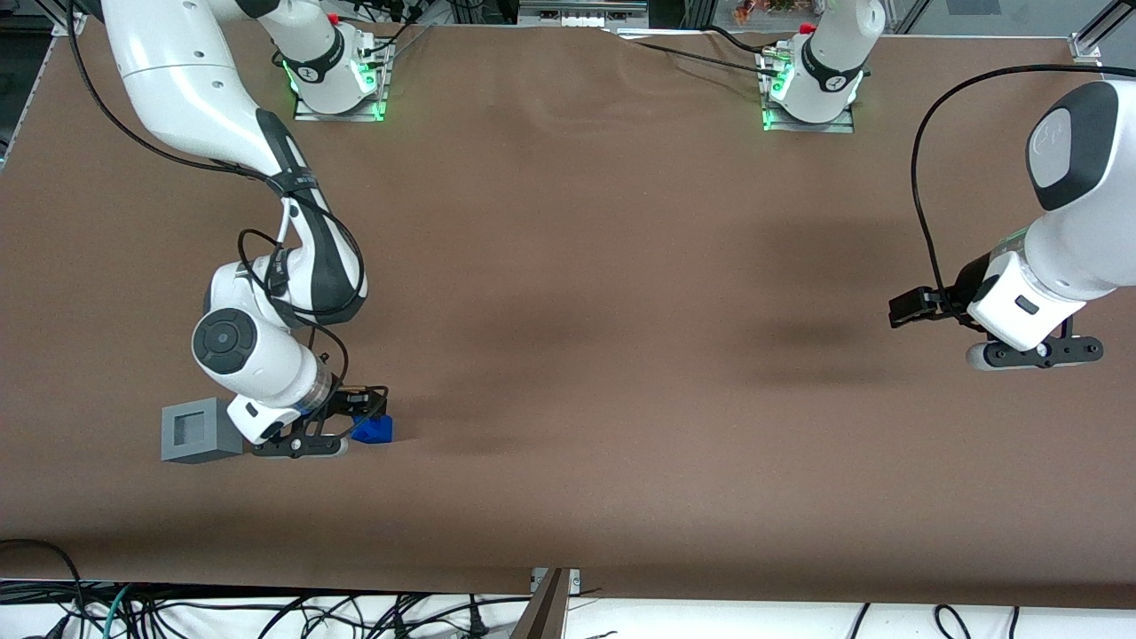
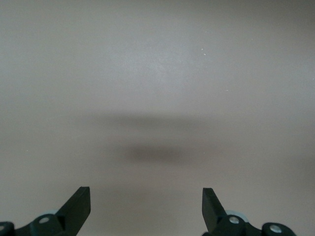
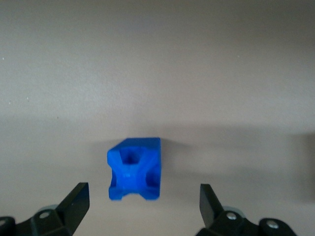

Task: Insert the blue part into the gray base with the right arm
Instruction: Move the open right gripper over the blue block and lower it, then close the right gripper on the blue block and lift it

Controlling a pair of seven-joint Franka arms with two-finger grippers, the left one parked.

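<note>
Blue part [image 1: 374, 431] lies on the brown table [image 1: 603, 311] toward the working arm's end, near the edge closest to the front camera. In the right wrist view the blue part [image 3: 134, 169] shows a lumpy face with recessed pockets and sits between the two black fingers [image 3: 75, 202], nearer one than the other, touching neither. The gripper [image 1: 359, 410] of the right arm [image 1: 266, 293] hangs low just above the blue part, its claw spread wide, with nothing held. The gray base [image 1: 199, 430] stands upright on the table beside the gripper's wrist, farther toward the working arm's end than the blue part and apart from it, with its square recess facing up and nothing in it.
</note>
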